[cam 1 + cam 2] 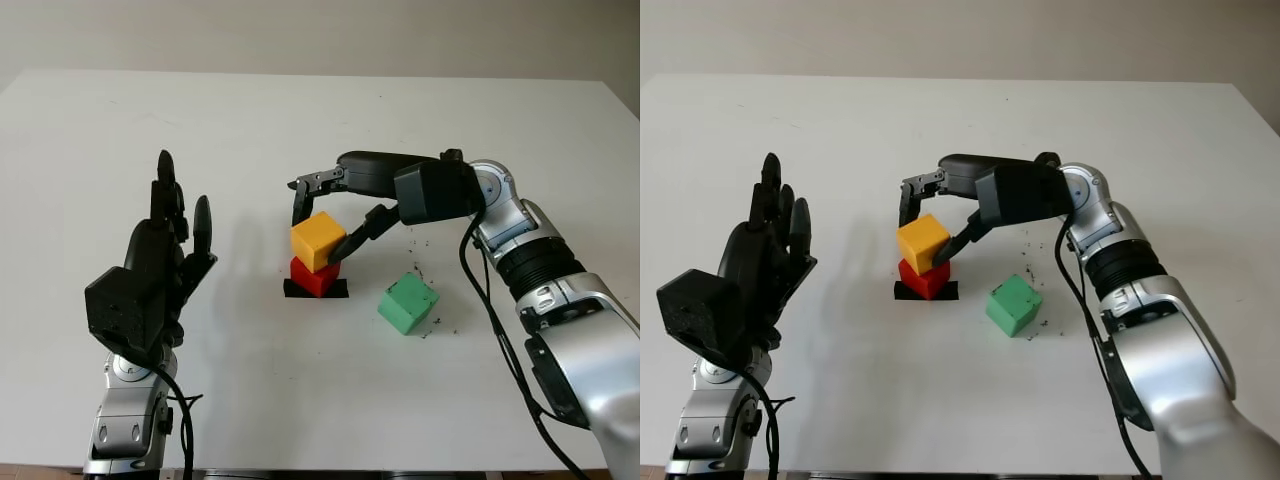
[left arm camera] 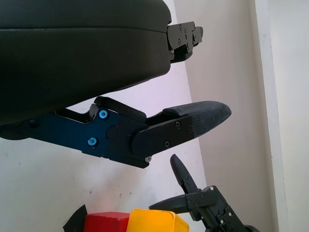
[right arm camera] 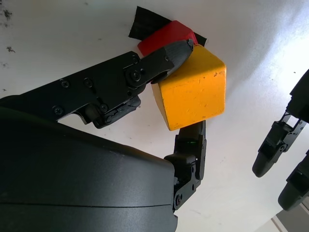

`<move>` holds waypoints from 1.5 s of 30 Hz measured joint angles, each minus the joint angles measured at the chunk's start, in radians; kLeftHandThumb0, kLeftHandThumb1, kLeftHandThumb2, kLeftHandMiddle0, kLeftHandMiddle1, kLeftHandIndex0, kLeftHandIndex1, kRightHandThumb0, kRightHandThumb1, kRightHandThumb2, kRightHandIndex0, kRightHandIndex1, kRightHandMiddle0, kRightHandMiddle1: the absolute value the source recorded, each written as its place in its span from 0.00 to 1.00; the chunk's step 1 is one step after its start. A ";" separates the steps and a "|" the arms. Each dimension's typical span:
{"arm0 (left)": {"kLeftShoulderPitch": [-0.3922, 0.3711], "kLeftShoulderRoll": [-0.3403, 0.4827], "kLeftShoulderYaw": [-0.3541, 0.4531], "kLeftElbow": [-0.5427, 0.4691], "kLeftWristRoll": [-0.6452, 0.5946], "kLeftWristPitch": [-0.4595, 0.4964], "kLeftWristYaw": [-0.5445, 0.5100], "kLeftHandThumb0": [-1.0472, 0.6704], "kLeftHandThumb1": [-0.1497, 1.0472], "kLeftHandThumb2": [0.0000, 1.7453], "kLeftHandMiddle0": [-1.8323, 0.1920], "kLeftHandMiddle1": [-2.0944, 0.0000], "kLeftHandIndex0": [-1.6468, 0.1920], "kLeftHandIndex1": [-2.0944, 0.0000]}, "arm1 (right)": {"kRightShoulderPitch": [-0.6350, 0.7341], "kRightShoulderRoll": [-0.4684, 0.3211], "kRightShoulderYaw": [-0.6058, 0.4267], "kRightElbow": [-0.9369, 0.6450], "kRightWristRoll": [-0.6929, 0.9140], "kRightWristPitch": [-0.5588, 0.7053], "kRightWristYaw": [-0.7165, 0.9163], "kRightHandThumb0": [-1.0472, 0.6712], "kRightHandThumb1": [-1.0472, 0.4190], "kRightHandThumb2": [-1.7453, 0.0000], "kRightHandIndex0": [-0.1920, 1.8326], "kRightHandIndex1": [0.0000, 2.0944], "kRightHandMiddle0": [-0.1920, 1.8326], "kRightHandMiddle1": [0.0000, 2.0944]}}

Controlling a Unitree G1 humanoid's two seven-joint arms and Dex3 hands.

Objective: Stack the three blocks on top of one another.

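A yellow block (image 1: pixel 318 240) sits tilted on top of a red block (image 1: pixel 313 277), which stands on a black mark (image 1: pixel 340 290) at the middle of the white table (image 1: pixel 300 110). My right hand (image 1: pixel 317 235) reaches in from the right and is shut on the yellow block, one finger behind it and the thumb at its front right. The right wrist view has the yellow block (image 3: pixel 193 89) pinched between the fingers (image 3: pixel 164 60) with the red block (image 3: pixel 164 36) beneath. A green block (image 1: pixel 407 303) lies on the table to the right of the stack. My left hand (image 1: pixel 165 250) is held up at the left, open.
Small dark specks (image 1: pixel 420 240) dot the table around the green block. The right arm (image 1: pixel 520 240) crosses above the table's right side.
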 measured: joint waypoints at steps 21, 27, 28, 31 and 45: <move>0.000 0.002 0.004 0.000 0.001 0.000 -0.005 0.24 1.00 0.40 0.98 0.97 0.99 0.97 | 0.000 -0.022 0.011 -0.070 -0.021 -0.038 0.070 0.08 0.13 0.97 0.00 0.00 0.00 0.00; 0.000 0.001 0.003 0.000 0.002 -0.001 -0.003 0.25 1.00 0.41 0.98 0.97 0.99 0.97 | 0.037 -0.037 -0.039 -0.162 0.021 -0.017 -0.003 0.09 0.11 0.96 0.00 0.00 0.03 0.02; 0.001 0.000 0.002 -0.001 0.003 0.000 -0.002 0.25 1.00 0.41 0.98 0.97 0.98 0.97 | 0.051 -0.045 -0.065 -0.195 0.037 -0.004 -0.029 0.09 0.10 0.96 0.00 0.00 0.05 0.03; 0.007 0.000 0.003 -0.002 0.004 0.000 0.000 0.25 1.00 0.41 0.98 0.97 0.98 0.97 | 0.087 -0.089 -0.148 -0.284 0.088 0.019 -0.091 0.13 0.09 0.96 0.03 0.02 0.11 0.05; 0.005 -0.001 0.006 -0.001 -0.008 -0.004 -0.002 0.25 1.00 0.42 0.98 0.98 0.99 0.97 | 0.372 -0.365 -0.328 -0.599 0.199 0.088 -0.055 0.21 0.12 0.97 0.11 0.04 0.22 0.08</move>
